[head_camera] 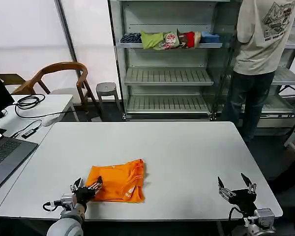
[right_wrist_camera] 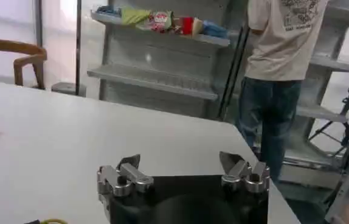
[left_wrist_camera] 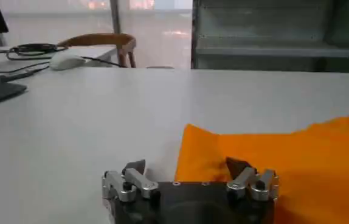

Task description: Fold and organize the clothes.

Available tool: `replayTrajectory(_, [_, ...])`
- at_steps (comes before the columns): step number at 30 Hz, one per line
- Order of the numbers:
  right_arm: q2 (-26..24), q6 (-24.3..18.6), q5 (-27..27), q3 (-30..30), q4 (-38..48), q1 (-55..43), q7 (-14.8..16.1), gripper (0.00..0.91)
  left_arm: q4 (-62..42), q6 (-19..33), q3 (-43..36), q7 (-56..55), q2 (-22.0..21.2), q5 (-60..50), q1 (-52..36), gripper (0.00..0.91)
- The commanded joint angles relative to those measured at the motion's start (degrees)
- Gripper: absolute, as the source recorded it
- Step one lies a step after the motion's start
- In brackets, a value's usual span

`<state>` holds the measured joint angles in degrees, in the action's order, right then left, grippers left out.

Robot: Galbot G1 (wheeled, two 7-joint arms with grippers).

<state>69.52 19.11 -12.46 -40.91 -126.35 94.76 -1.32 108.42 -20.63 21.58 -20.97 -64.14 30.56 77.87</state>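
The clothes, one bright orange T-shirt (head_camera: 118,181), lie folded into a compact rectangle on the white table (head_camera: 177,147) near its front left. My left gripper (head_camera: 87,184) sits open at the shirt's near left corner, one finger over the orange cloth and the other over bare table. In the left wrist view the shirt (left_wrist_camera: 284,164) spreads ahead of the open left gripper (left_wrist_camera: 186,165), whose jaws hold nothing. My right gripper (head_camera: 234,182) hovers open near the table's front right edge, far from the shirt; in its own view the right gripper (right_wrist_camera: 180,161) faces bare tabletop.
A laptop (head_camera: 5,157) and cables (head_camera: 29,102) lie on a side desk at the left. A wooden chair (head_camera: 59,78) and a stool (head_camera: 106,90) stand behind the table. A shelf unit (head_camera: 167,59) holds folded multicoloured garments (head_camera: 169,39); a person (head_camera: 258,59) stands beside it.
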Motion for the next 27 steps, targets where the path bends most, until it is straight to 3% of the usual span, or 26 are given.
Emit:
replayTrajectory(1, [0.0, 0.0, 0.1, 0.2, 0.0, -0.1, 0.0, 0.907, -1.4, 1.4, -0.4, 0.8, -0.3, 2.4, -0.2, 0.705])
replayTrajectory(2, [0.0, 0.0, 0.1, 0.2, 0.1, -0.2, 0.0, 0.907, -1.8, 1.9, -0.5, 0.9, -0.3, 2.5, -0.2, 0.121])
replayTrajectory(3, [0.0, 0.0, 0.1, 0.3, 0.1, -0.2, 0.0, 0.907, -2.3, 2.5, -0.5, 1.1, -0.3, 2.4, -0.2, 0.04])
replayTrajectory(8, [-0.1, 0.0, 0.0, 0.3, 0.4, -0.3, 0.1, 0.907, -3.1, 4.5, -0.6, 2.8, -0.2, 2.2, 0.3, 0.03])
replayTrajectory(27, [0.3, 0.1, 0.2, 0.9, 0.4, -0.8, 0.0, 0.907, -0.6, 4.1, -0.2, 3.8, 0.2, 3.2, 0.3, 0.02])
